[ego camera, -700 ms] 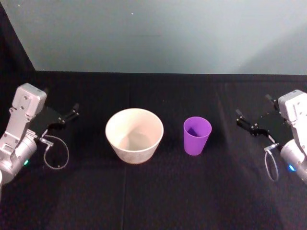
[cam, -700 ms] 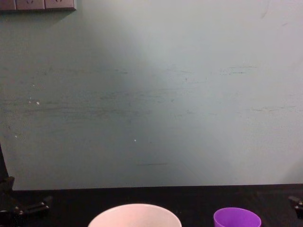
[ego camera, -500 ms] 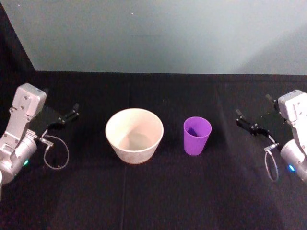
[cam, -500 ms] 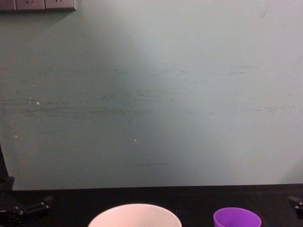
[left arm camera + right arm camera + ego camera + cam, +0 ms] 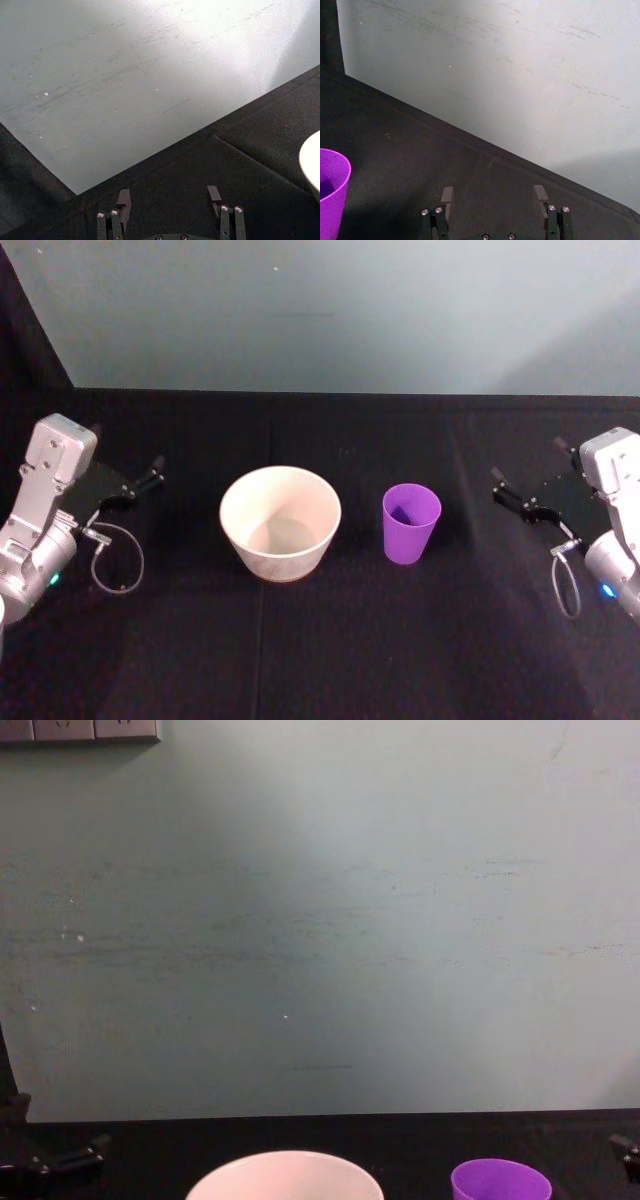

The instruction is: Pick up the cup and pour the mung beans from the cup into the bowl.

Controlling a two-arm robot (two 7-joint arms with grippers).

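Cup point(image 5: 411, 523) upright just right of bowl point(image 5: 280, 522) on table point(image 5: 330, 640), probably favouring right end effector point(image 5: 493, 191); it and left end effector point(image 5: 168, 192) wait spread apart, empty

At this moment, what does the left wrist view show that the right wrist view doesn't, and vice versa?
Left wrist view: the edge of the wide, round, pale pinkish-white bowl, clear of the open left gripper. Right wrist view: the small bright purple plastic cup, upright, clear of the open right gripper. Both: black table covering and pale wall.
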